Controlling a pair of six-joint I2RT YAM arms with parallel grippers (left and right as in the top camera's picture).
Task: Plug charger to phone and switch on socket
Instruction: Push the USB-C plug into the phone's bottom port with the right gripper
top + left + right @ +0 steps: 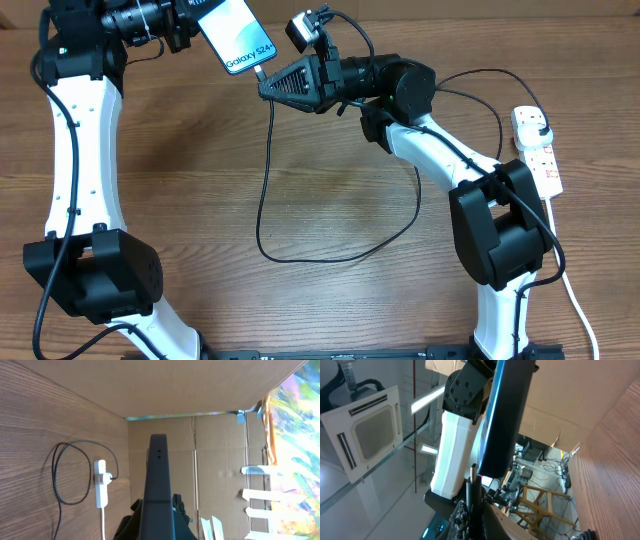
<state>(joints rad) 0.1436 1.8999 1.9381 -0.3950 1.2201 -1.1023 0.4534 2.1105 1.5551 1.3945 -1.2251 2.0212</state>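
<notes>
- The phone [237, 36] is held up over the far left part of the worktop [180, 200]. Its cyan screen faces up and the end with the "Galaxy S24" text points toward the right arm.
- The left fingers [183, 30] are clenched on the phone's far end.
- In the left wrist view the phone [159, 485] shows edge-on as a dark slab running away from the camera.
- The right fingers [290, 78] are clenched on the connector tip of the charger [262, 200] and hold it right against the phone's lower end.
- In the right wrist view the tip [473, 477] stands at the phone's bottom edge [505, 415]. I cannot tell whether it is seated in the port.
- From the tip the black cable drops to the worktop and curves in a wide loop across the middle. It then rises to the right, to its white plug [535, 122].
- The plug sits in the far end of the socket [545, 165], which lies flat along the right edge of the worktop.
- The socket's thick white cord [575, 300] trails toward the near edge.
- The switch positions are too small to read.
</notes>
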